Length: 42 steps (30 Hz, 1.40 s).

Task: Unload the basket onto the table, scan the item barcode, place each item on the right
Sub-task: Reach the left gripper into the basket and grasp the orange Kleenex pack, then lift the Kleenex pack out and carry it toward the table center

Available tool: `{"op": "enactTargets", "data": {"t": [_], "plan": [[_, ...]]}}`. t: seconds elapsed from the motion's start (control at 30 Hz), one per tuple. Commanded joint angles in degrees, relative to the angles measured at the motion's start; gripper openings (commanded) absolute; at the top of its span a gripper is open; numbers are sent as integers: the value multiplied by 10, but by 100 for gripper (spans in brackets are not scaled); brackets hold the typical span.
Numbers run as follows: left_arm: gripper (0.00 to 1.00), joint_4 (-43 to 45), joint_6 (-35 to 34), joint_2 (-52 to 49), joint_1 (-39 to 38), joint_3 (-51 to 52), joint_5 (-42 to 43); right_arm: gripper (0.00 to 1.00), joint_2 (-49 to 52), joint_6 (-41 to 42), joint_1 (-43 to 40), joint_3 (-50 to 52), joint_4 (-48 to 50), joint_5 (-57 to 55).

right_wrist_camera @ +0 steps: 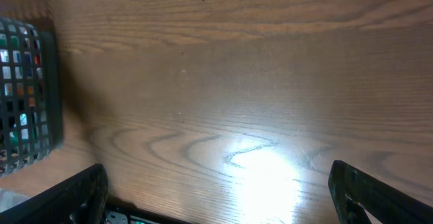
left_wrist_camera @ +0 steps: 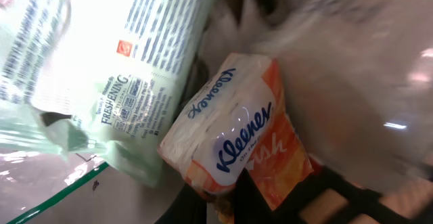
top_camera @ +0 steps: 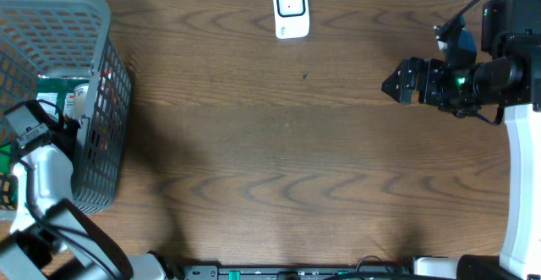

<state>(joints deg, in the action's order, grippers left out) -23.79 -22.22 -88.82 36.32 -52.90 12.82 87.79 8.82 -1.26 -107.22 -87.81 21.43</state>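
Down inside the grey mesh basket point(top_camera: 101, 102) at the left end of the desk point(top_camera: 279, 145) with the left end effector point(top_camera: 66, 121), jaws closed tight. Close up from the left wrist, facing an orange-and-white Kleenex pack point(left_wrist_camera: 237, 136), tilted, lying among other goods in that basket, just beside and partly overlapping a green-and-white packet point(left_wrist_camera: 128, 82) printed "FRESHENING". Pinching the wrapper at the lower edge of the Kleenex pack between 2 dark fingers. From overhead, only green and white packets and a white can through the open top, the pack itself not made out. Well apart from the basket, near the far edge of the desk and roughly midway along it: a small white scanner point(top_camera: 290, 9) with a dark-outlined square on its face. Over on the right, hovering above bare wood with the right end effector point(top_camera: 390, 84), jaws spread wide, gripping nothing, tips aimed toward the basket side. From the right wrist, looking down on wood grain with 2 dark fingers point(right_wrist_camera: 74, 197) at the lower corners, a bright patch of glare between them, and 1 corner of the basket at the far left.
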Motion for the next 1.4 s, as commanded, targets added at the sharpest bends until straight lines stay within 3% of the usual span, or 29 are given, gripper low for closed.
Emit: {"op": "enactTargets", "data": {"t": [0.0,0.37,0.53,0.77,0.9,1.17,1.37], "plan": [[7,6,3,58,-1,-2,2,99,1,8,7,-11,-1,5],[7,2,3,250,-1,-32,-34,99,1,8,7,-11,-1,5],[8,-101,27,275,-2,-142,-34,99,1,8,7,-11,-1,5],[7,-268,101,230,-42,-362,-34,99,1,8,7,-11,-1,5],[7,-320,126,207,-114,-426,-29,99,1,8,7,-11,-1,5],[8,-396,145,150,-349,-429,-60,99,1,8,7,-11,-1,5],[8,-413,86,33,-521,-408,-143,99,1,8,7,-11,-1,5]]}}
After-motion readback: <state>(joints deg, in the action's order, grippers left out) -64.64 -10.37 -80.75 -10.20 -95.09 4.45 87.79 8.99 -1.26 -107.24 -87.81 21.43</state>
